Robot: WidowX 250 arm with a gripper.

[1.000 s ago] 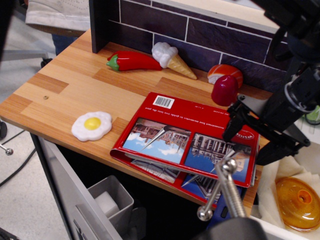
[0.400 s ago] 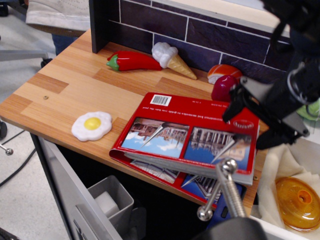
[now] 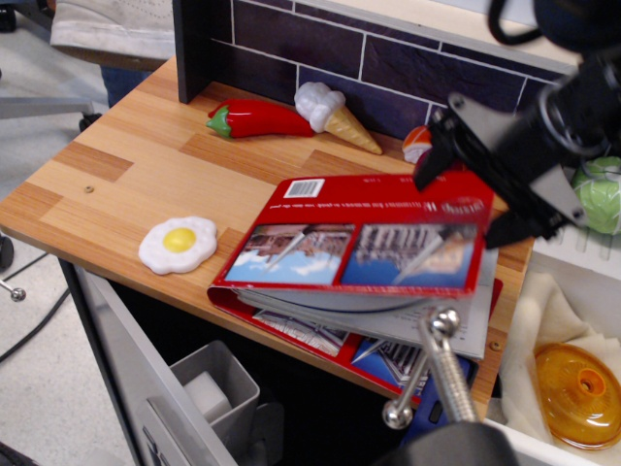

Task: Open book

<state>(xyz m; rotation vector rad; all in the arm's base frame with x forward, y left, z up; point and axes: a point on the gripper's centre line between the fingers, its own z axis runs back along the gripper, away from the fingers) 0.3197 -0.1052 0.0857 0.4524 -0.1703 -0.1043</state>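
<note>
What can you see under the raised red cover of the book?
Under the lifted cover of the book a stack of pale pages shows, with an illustrated page edge below. The pages' printed faces are hidden by the cover. The gripper holds the cover's right edge.

One book [image 3: 364, 243], red cover, two building photos on it, one barcode
One gripper [image 3: 490, 160]
Toy foods on tabletop [image 3: 126, 165]: one fried egg [image 3: 178, 244], one red chili pepper [image 3: 258, 118], one ice cream cone [image 3: 335, 115], one salmon sushi piece [image 3: 418, 142] mostly hidden behind gripper
One green round item [image 3: 599, 194] at right edge, kind unclear
One orange lid [image 3: 579, 393] lower right
One grey bin [image 3: 213, 391] below tabletop
</note>
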